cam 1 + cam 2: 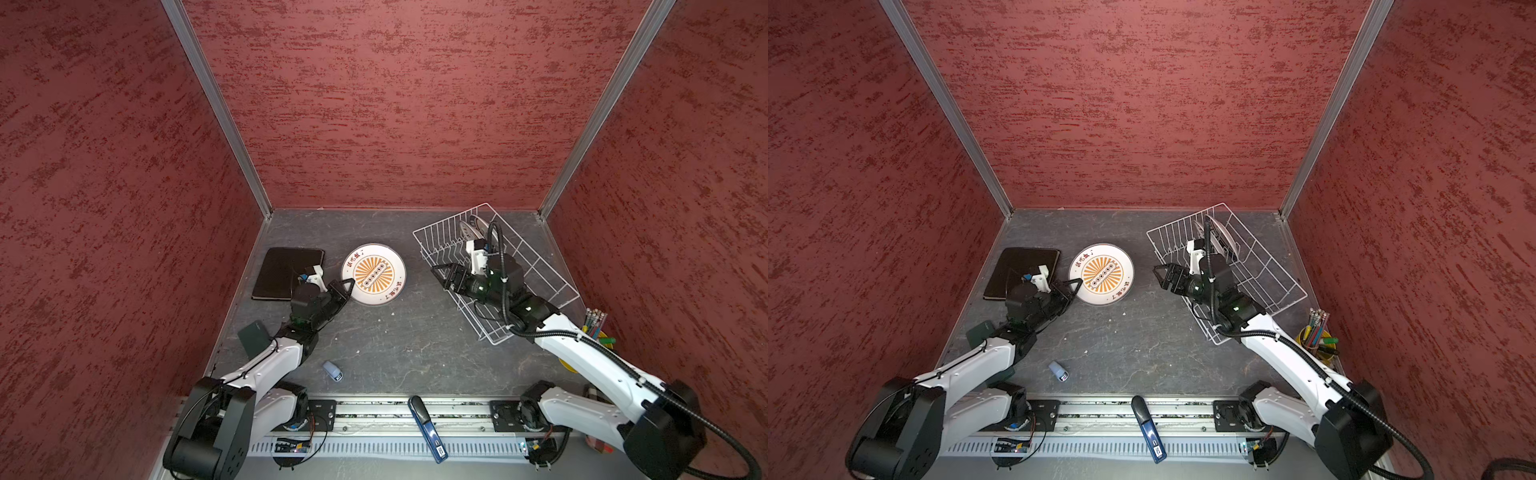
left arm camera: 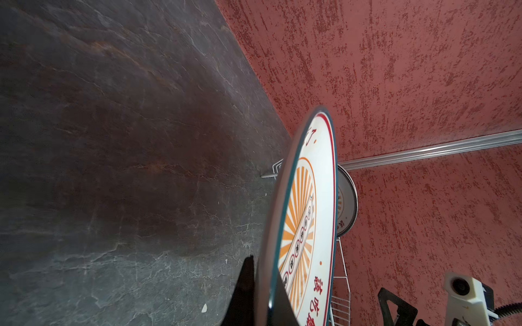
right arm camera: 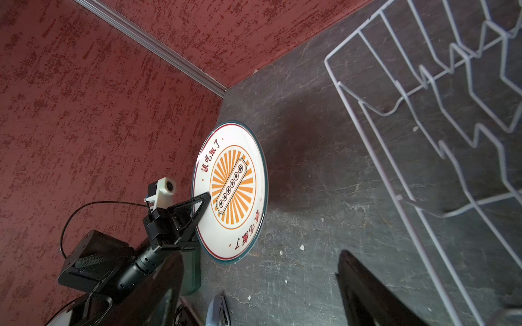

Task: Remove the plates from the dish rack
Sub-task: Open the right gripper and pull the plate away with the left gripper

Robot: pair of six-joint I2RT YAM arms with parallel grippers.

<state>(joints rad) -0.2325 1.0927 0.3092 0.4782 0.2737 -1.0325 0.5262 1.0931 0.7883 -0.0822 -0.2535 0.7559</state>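
Dark slate tabletop (image 1: 395,345) lies below, so with my left claw (image 1: 350,284) pinching the sunburst plate (image 1: 374,272) by its rim, seemingly tilted, I should lower it flat, clear of the brown plate (image 1: 282,270).

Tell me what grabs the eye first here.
The sunburst plate at centre, its rim pinched in the shut left fingers. Back right, the white rack holds upright plates, with the right fingers open at its left edge. A brown square plate lies far left.
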